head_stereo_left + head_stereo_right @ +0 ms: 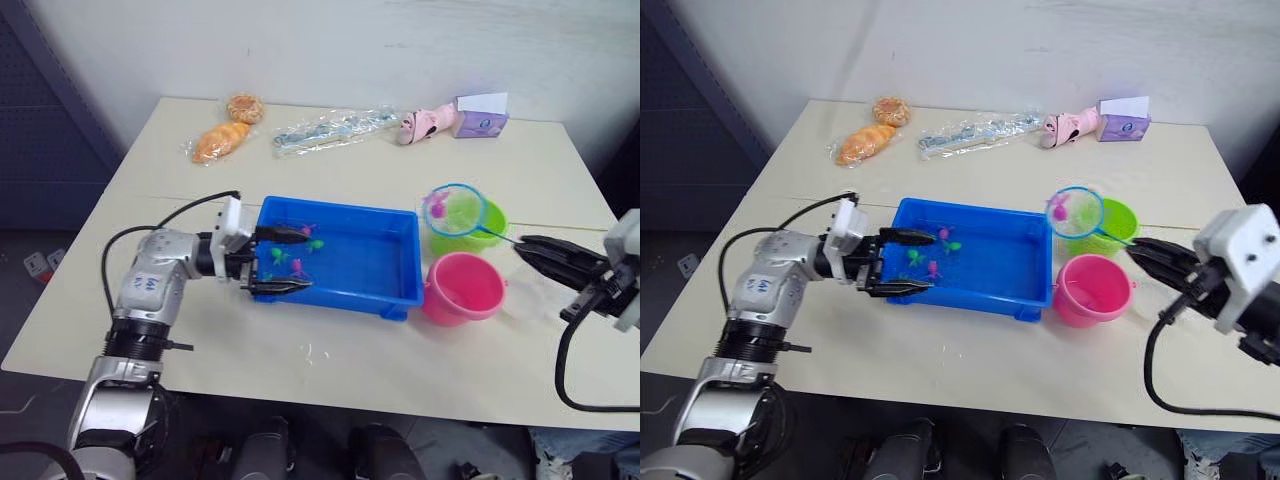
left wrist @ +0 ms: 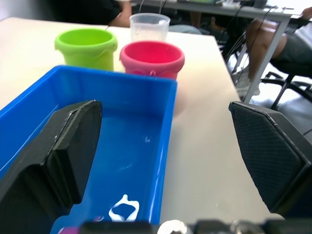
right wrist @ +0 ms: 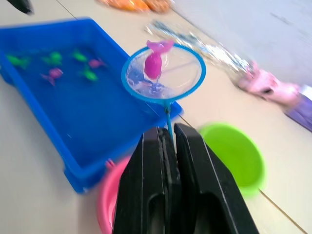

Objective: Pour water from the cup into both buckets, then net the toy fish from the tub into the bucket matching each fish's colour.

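Beige table [image 1: 330,370], white wall [image 1: 300,40] behind.
Right gripper [image 3: 168,141] gripping net [image 3: 163,73], pink fish [image 3: 153,63] lying inside; left gripper [image 1: 280,262] gaping wide at blue tub [image 1: 395,295], frame centre.

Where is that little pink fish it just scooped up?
The pink fish lies in the net, which the right pincer holds by its handle above the green bucket, just behind the pink bucket and right of the blue tub.

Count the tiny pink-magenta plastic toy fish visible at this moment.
3. One pink-magenta fish lies in the round blue-rimmed mesh net, gripped by the right gripper; two more lie in the shallow bright blue plastic tub. Others may be hidden.
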